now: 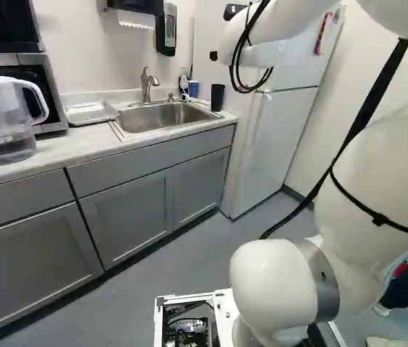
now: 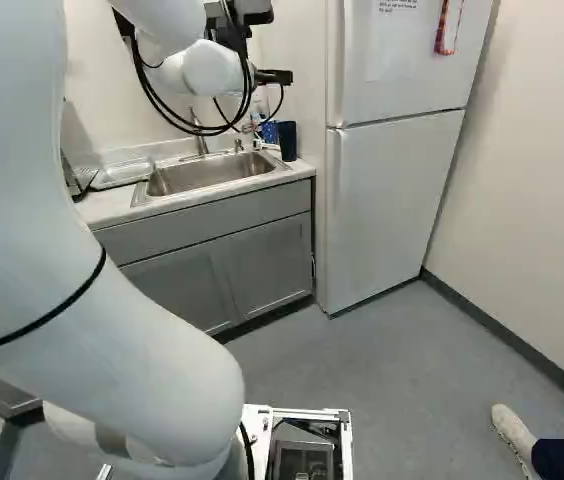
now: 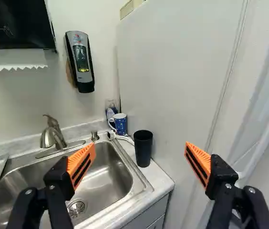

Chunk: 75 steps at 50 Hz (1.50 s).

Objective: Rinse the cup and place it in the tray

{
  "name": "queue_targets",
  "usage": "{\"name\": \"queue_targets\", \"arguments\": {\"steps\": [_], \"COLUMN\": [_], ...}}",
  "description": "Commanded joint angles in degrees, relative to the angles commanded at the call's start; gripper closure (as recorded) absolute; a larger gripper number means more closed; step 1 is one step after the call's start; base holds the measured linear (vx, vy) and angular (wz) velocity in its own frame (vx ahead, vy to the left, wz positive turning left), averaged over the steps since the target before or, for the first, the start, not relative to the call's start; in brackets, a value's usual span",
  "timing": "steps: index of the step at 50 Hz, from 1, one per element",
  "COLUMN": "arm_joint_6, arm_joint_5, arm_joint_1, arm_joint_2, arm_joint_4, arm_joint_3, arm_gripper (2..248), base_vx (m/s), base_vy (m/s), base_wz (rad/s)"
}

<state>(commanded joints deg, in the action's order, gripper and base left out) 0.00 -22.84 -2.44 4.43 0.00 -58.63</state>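
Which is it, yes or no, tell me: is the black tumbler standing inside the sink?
No, the black tumbler stands on the countertop beside the sink.

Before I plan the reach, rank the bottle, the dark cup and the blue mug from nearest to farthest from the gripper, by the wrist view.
1. Dark cup: ahead of the open gripper, on the counter beside the sink.
2. Blue mug: beyond the cup.
3. Bottle: behind the mug, partly hidden.

Black cup (image 3: 143,148), blue patterned mug (image 3: 120,124), grey cabinets (image 1: 128,217), white fridge (image 2: 397,155).
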Motion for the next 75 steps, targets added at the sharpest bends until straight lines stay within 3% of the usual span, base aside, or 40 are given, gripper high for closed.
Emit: {"name": "queue_targets", "arguments": {"steps": [44,75], "arm_joint_6": [0.00,0.00], "arm_joint_5": [0.00,0.00], "arm_joint_1": [0.00,0.00], "arm_joint_2": [0.00,0.00], "arm_joint_4": [0.00,0.00], "arm_joint_3": [0.00,0.00], "arm_gripper": [3,3], "base_vx": [0.040,0.089], "base_vy": [-0.006,0.038], "base_wz": [0.005,0.187]}}
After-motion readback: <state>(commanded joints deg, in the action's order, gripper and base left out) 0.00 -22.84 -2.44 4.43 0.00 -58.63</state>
